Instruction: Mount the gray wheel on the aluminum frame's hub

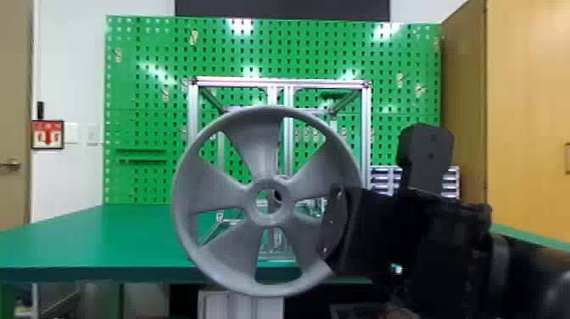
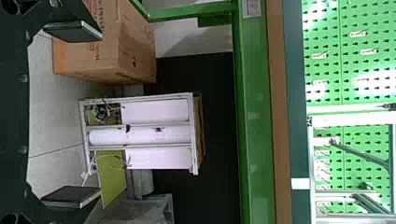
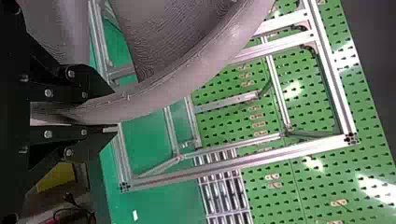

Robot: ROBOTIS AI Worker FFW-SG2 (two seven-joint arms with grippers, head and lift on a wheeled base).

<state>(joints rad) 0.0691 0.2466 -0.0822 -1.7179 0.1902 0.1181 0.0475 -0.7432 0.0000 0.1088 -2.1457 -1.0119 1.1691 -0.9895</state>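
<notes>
Evidently lifted, seemingly not yet mounted: gray wheel (image 1: 255,146), rim pinched at four o'clock by right gripper (image 3: 114,109); left gripper (image 2: 100,114) wide, empty.

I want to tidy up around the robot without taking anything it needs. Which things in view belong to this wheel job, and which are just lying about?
Belong to the job:
gray wheel, held in the right gripper
aluminum frame, behind the wheel

Just lying about:
cardboard box
drawer unit
hooks on the pegboard
</notes>
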